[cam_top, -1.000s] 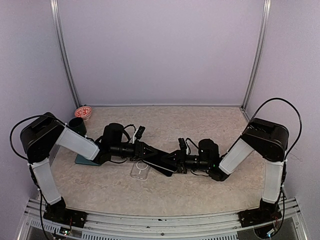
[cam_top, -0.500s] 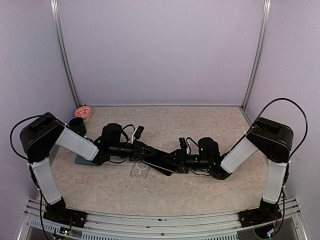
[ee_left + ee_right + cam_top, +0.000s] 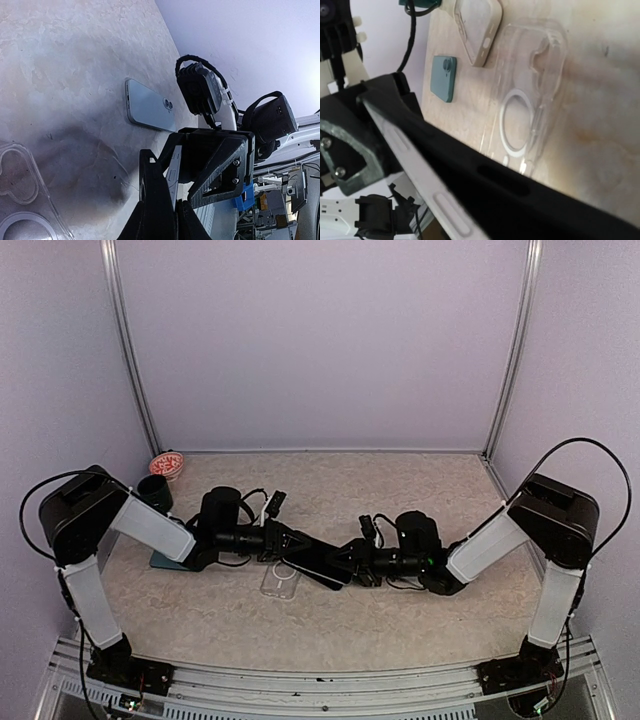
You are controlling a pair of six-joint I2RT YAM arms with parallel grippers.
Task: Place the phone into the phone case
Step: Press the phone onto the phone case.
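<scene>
1. Judging the phone [image 3: 420, 172] first: it is held off the counter [image 3: 420, 490] between the two arms, tilted, just above a separate clear case [image 3: 525, 100], which lies flat beneath it.
2. My left tool [image 3: 296, 548] is drawn narrow, pinched across the phone's thin body near one end. The right tool [image 3: 345, 558] sits around the opposite end. I cannot tell whether it is gripping or only bracketing the phone.
3. I expect the phone to behave as a rigid slab, fairly heavy for its thickness, with smooth glass faces and a polished metal edge. That makes it slippery, so a pinch at one end invites it to swing or slide out.
4. I would take hold across the flat faces, away from the side buttons visible along the edge. I would also place the pads clear of whichever corner has to enter the case first.
5. The case held up against the phone looks thin, black and flexible, and probably light enough to shift when pushed. I would seat one corner, then press down along the length, with something steadying the case's rim.
</scene>
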